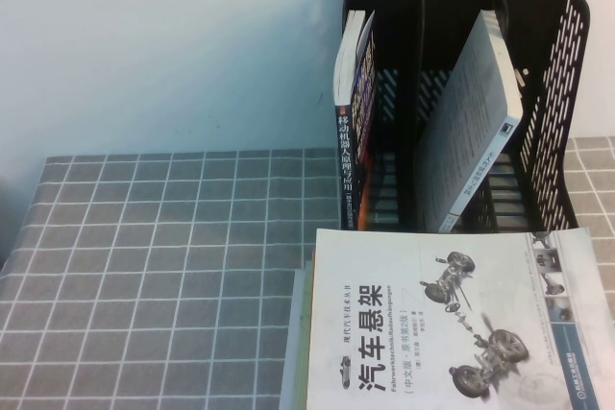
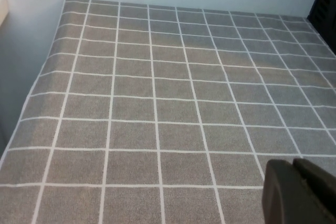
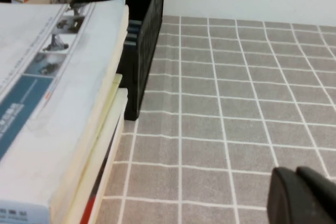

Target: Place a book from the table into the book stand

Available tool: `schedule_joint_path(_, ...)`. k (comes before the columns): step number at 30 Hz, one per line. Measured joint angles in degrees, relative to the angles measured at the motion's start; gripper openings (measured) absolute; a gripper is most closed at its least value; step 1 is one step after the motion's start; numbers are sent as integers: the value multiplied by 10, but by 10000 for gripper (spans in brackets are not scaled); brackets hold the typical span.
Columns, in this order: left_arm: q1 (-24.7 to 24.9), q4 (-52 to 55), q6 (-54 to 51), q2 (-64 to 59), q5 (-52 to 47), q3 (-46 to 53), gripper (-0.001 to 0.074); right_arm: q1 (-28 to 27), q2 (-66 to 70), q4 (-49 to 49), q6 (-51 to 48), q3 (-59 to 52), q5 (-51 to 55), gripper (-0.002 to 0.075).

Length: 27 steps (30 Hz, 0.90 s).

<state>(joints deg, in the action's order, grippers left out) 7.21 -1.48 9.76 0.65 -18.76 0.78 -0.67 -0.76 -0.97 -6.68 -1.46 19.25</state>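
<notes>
- The top book [image 1: 452, 324] is a white paperback with bold black Chinese title characters, grey pictures of car suspension parts and a blue strip along one edge. It lies flat on a stack of books [image 3: 105, 145] at about 5 o'clock on the table [image 1: 154, 266], just in front of the book stand [image 1: 567, 93].
- In the right wrist view its cover [image 3: 47, 77] looks slightly worn, and cream and white page edges of the lower books show under it.
- The book stand is black plastic with slotted walls, at about 1 o'clock. Its left compartment holds a dark-spined book [image 1: 354, 112] standing nearly upright; its middle compartment holds a white book [image 1: 476, 122] leaning to the right.
- The table carries a grey cloth with a white grid.
- The left gripper [image 2: 299, 192] hangs over bare cloth; only a dark tip shows, so I cannot tell its state.
- The right gripper [image 3: 302, 198] hangs over the cloth beside the stack; I likewise cannot tell.
</notes>
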Motion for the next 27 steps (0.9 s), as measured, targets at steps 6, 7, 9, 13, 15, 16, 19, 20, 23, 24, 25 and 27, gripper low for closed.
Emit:
schedule_joint_path(6, 0, 0, 0, 0, 0, 0, -3, -1, 0, 0, -56, 0, 0, -3)
schedule_joint_path(7, 0, 0, 0, 0, 0, 0, -3, -1, 0, 0, -59, 0, 0, -3)
schedule_joint_path(9, 0, 0, 0, 0, 0, 0, -3, -1, 0, 0, -62, 0, 0, -3)
schedule_joint_path(13, 0, 0, 0, 0, 0, 0, -3, -1, 0, 0, -63, 0, 0, -3)
schedule_joint_path(15, 0, 0, 0, 0, 0, 0, -3, -1, 0, 0, -64, 0, 0, -3)
schedule_joint_path(16, 0, 0, 0, 0, 0, 0, -3, -1, 0, 0, -64, 0, 0, -3)
schedule_joint_path(19, 0, 0, 0, 0, 0, 0, -3, -1, 0, 0, -64, 0, 0, -3)
schedule_joint_path(20, 0, 0, 0, 0, 0, 0, -3, -1, 0, 0, -60, 0, 0, -3)
schedule_joint_path(23, 0, 0, 0, 0, 0, 0, -3, -1, 0, 0, -37, 0, 0, -3)
schedule_joint_path(24, 0, 0, 0, 0, 0, 0, -3, -1, 0, 0, -30, 0, 0, -3)
schedule_joint_path(25, 0, 0, 0, 0, 0, 0, -3, -1, 0, 2, -23, 0, 0, -3)
schedule_joint_path(27, 0, 0, 0, 0, 0, 0, -3, -1, 0, 4, -14, 0, 0, -3)
